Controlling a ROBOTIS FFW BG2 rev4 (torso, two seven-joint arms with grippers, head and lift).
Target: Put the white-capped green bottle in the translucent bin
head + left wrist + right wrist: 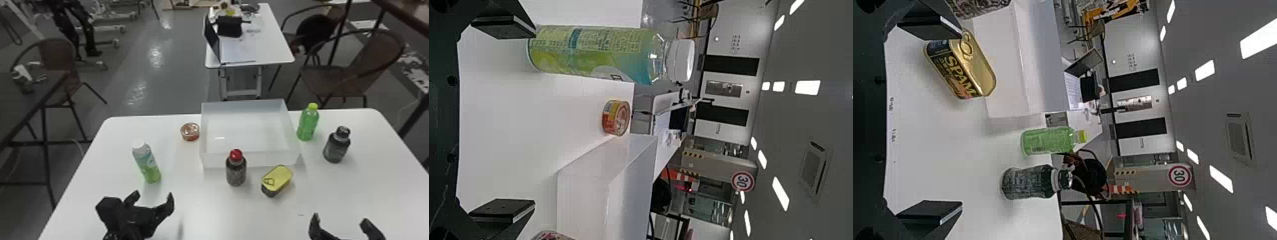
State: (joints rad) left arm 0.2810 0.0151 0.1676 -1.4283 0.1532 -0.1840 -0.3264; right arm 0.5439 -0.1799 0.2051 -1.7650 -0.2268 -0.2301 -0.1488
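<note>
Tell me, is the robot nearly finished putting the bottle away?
Not yet. The white-capped green bottle stands on the table, beyond the open left hand. Nothing is held. Gripping it, lifting it and putting it in the translucent bin are left.

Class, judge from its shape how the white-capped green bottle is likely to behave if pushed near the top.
The white-capped green bottle stands upright and is much taller than wide, so a high push would probably tip it. Its rounded sides suggest it might then roll along the flat table.
</note>
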